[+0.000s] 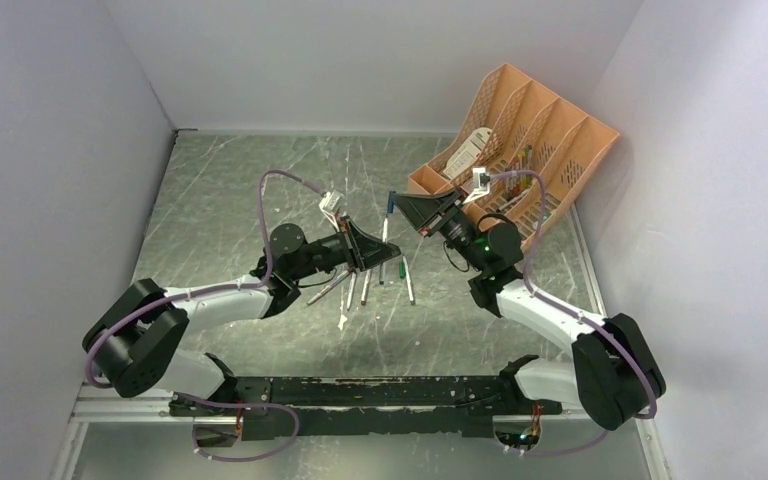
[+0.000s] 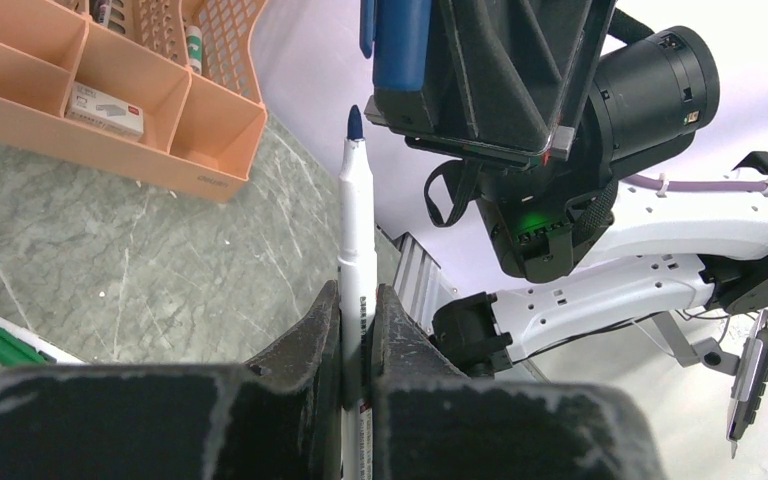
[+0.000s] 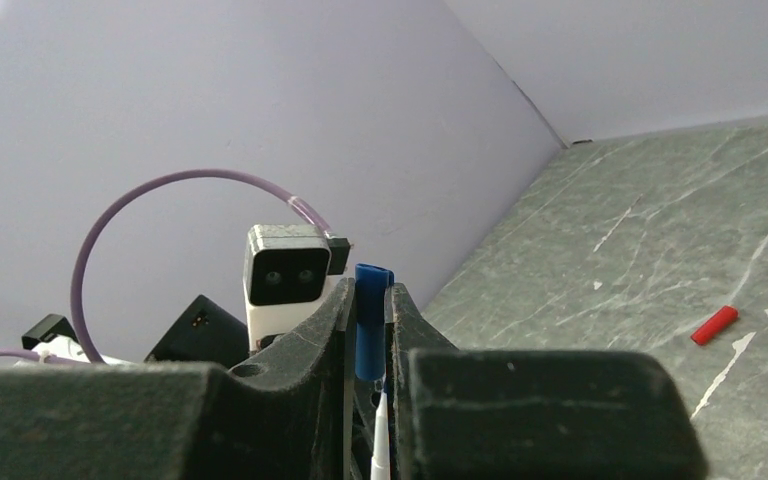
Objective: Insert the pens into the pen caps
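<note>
Grey marbled tabletop (image 1: 260, 200) is filling the overhead view, with spare pens (image 1: 365, 288) lying between the arms, their ends too small to tell. Left wrist: the left gripper (image 2: 358, 325) is pinching a blue-tipped pen (image 2: 357, 220) upright, its lower end cut off and its tip just beside the blue cap (image 2: 400, 45). Right wrist: the right gripper (image 3: 370, 335) is clamping that cap, its base hidden, and a red cap (image 3: 714, 325) is lying well apart

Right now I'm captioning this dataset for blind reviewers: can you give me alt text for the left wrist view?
The left pincer grips a white pen, its dark blue tip close below a blue cap held in the right pincer, not yet touching. An orange organiser stands on the grey marble table behind.
</note>
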`<state>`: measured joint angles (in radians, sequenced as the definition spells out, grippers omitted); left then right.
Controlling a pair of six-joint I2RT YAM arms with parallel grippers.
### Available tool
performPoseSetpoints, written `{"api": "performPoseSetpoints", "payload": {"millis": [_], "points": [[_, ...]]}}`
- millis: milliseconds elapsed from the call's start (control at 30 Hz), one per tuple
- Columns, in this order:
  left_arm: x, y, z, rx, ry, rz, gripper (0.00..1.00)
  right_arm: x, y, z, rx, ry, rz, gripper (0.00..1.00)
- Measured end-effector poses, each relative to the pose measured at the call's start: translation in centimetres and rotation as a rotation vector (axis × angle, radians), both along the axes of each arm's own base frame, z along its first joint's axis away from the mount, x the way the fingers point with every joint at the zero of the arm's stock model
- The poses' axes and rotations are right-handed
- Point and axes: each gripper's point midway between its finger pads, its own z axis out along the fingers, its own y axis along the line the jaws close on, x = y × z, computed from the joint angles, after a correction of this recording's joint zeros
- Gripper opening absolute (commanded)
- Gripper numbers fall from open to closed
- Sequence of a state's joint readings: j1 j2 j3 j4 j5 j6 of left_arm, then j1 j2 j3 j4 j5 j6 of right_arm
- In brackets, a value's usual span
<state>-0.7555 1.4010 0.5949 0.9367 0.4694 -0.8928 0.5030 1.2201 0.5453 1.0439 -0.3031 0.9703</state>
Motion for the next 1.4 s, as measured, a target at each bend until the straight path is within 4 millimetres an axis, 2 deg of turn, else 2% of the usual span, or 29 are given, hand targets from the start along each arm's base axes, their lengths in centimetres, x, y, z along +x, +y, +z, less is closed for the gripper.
{"api": "performPoseSetpoints", "payload": {"millis": [433, 833, 1100, 1400], "points": [[0.0, 0.0, -0.1, 0.007, -0.001, 0.001, 0.07, -0.2, 0.1, -1.0, -0.003, 0.012, 0.011, 0.00], [0.1, -0.2, -0.2, 0.011, 0.003, -0.003, 0.07, -0.2, 0.1, -1.0, -0.013, 0.002, 0.009, 0.00], [0.1, -0.2, -0.4, 0.018, 0.002, -0.005, 0.07, 0.3, 0.2, -0.4, -0.042, -0.025, -0.007, 0.00], [0.1, -0.2, -0.2, 0.015, -0.002, -0.007, 0.07, 1.2, -0.6, -0.7, -0.063, -0.028, -0.046, 0.00]]}}
